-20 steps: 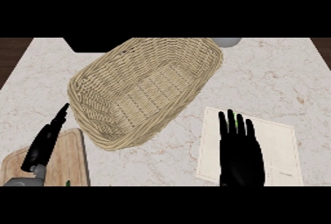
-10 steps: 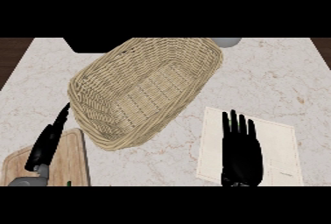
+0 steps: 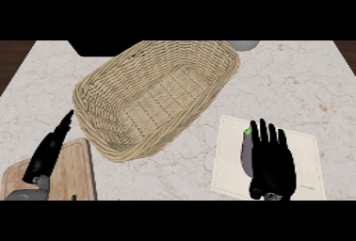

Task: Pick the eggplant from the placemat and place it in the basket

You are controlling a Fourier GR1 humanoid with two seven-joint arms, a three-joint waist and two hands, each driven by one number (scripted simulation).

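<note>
Compared with half a second before, our right hand (image 3: 271, 164) had slid a bit to the right, and that uncovered the eggplant (image 3: 246, 153), which we couldn't see earlier. It lay on the placemat (image 3: 230, 174), purple with a small green stem end pointing away from us, right along the left side of the hand and partly under it. The right fingers (image 3: 265, 133) were straight and spread flat over the mat, not curled round anything, so no hold on the eggplant. Our left hand (image 3: 49, 153) had barely shifted; its fingers were straight too, pointing up toward the basket (image 3: 153, 94), holding nothing, resting over the cutting board (image 3: 69, 174) at the lower left.

The basket sat tilted across the middle of the desk, woven and tan, nothing in it, its near rim close to the board and the placemat's corner. The desk was pale marble with brownish veins. Dark wood showed at both far corners, a black block (image 3: 97, 47) at the far edge, and a grey round thing (image 3: 243, 45) beside the basket's far end.
</note>
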